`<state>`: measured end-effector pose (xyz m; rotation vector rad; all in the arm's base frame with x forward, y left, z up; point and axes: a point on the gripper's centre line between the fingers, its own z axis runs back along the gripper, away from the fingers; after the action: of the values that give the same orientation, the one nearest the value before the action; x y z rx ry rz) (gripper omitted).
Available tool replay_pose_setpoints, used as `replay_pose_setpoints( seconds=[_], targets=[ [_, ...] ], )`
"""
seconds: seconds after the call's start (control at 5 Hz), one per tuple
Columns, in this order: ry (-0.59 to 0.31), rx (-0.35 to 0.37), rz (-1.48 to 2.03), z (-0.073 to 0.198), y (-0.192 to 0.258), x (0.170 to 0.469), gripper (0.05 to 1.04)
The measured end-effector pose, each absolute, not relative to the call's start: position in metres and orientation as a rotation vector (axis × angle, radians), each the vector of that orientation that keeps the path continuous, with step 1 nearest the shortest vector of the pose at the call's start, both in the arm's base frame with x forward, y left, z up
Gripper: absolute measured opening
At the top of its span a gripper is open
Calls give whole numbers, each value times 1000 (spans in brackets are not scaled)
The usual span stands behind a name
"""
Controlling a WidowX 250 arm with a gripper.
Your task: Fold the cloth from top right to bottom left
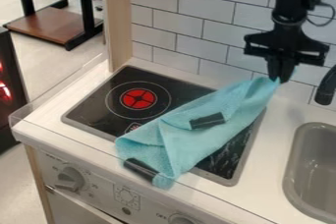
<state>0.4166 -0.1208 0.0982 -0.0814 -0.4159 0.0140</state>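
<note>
The gripper (281,74) hangs at the upper right, in front of the tiled wall, shut on the top right corner of the light blue cloth (226,102). From that raised corner the cloth slopes down to the left across the stovetop (95,112). Its lower left part lies bunched in folds at the stove's front edge. Two dark patches show on the cloth, one near its middle and one at its lower left end by the counter's front edge.
A red burner mark shows on the stove left of the cloth. The grey sink (315,169) is at the right, with a black faucet (325,88) above it. White tiles (177,36) rise behind the counter. Knobs (70,179) line the front panel.
</note>
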Motion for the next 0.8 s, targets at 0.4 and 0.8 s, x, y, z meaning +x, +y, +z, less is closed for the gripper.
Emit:
replay_pose_setpoints(
  seconds=[0.4,0.8],
  targets=[
    [-471,-72,68,127,-84,371,49],
    [-460,-39,227,128,-36,323,49]
  ],
)
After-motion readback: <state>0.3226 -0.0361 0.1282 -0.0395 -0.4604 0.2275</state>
